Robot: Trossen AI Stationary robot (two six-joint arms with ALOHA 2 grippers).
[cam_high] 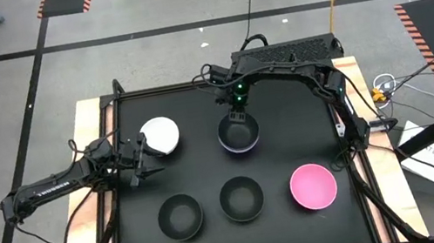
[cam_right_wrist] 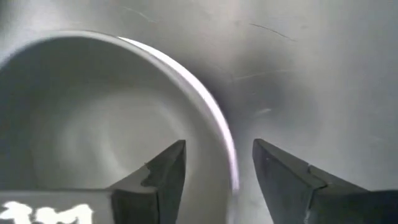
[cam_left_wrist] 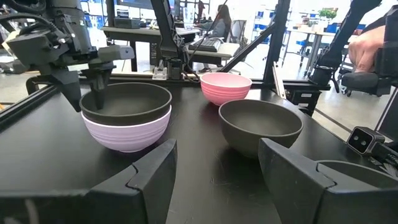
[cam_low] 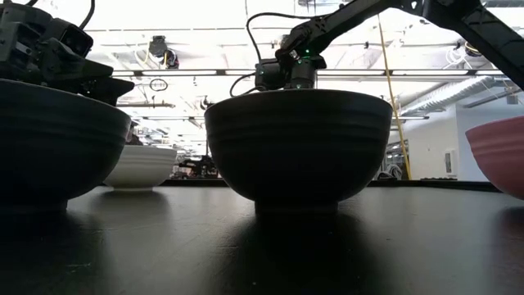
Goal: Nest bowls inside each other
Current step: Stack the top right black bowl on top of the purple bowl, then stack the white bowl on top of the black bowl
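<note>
A black bowl sits nested in the lavender bowl (cam_high: 239,135) at the table's middle, also seen in the left wrist view (cam_left_wrist: 126,127). My right gripper (cam_right_wrist: 217,167) is open over the far rim of that black bowl (cam_left_wrist: 127,102), one finger inside it and one outside, with the rim between them untouched. My left gripper (cam_left_wrist: 216,168) is open, just beside the white bowl (cam_high: 161,136) near the left edge, touching nothing. Two more black bowls (cam_high: 180,217) (cam_high: 241,199) and the pink bowl (cam_high: 313,187) stand upright in a row near the front.
The table's dark mat (cam_high: 279,67) is bare behind and to the right of the nested pair. In the low view the middle black bowl (cam_low: 299,147) blocks the middle of the view. People show in the room beyond the table (cam_left_wrist: 367,43).
</note>
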